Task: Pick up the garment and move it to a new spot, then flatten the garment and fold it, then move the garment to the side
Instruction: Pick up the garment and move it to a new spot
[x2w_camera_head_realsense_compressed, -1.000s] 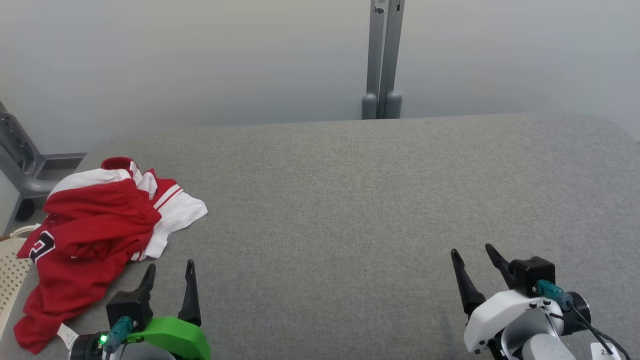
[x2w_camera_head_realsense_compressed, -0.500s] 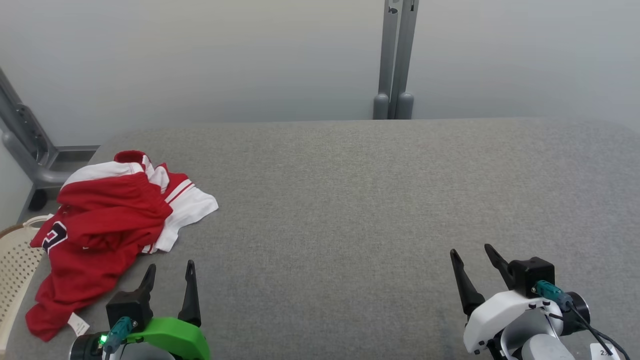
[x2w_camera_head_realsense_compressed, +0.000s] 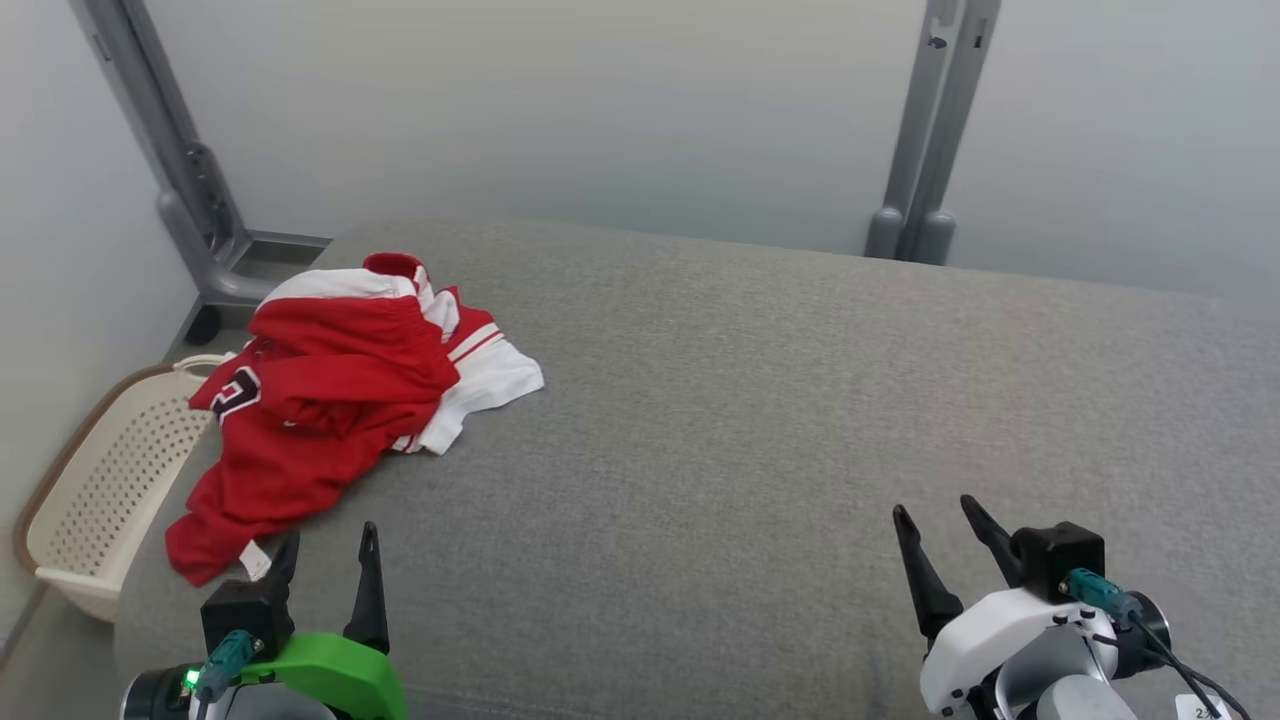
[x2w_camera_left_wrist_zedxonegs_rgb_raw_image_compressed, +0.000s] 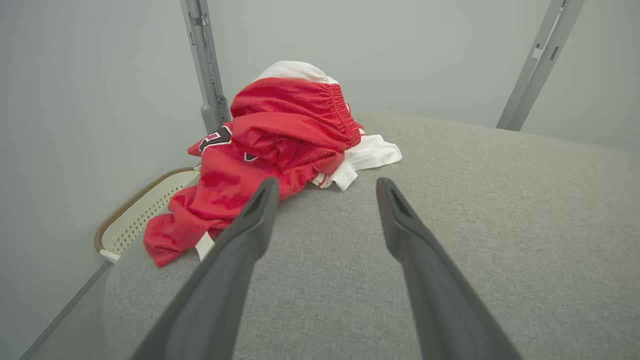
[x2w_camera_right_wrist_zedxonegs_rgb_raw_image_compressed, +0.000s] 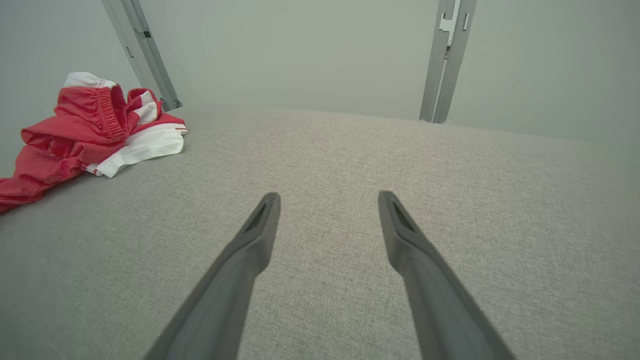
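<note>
Grippers first. My left gripper (x2w_camera_head_realsense_compressed: 330, 535) hovers at the near edge of the grey padded surface (x2w_camera_head_realsense_compressed: 760, 420), fingers spread wide with nothing between them. My right gripper (x2w_camera_head_realsense_compressed: 934, 507) stands well apart on the other side, likewise spread wide and empty.

Just beyond my left fingertips lies the garment (x2w_camera_head_realsense_compressed: 330, 400). It is red and white, crumpled in a heap at the surface's left end. A dark numeral shows on it, and there is a white tag at its near hem. Its red part reaches the left edge.

Beside that edge, lower down, sits a cream perforated basket (x2w_camera_head_realsense_compressed: 105, 480). Farthest back, a left post (x2w_camera_head_realsense_compressed: 190, 170) and a right post (x2w_camera_head_realsense_compressed: 925, 130), both grey, stand against a pale wall (x2w_camera_head_realsense_compressed: 560, 110).
</note>
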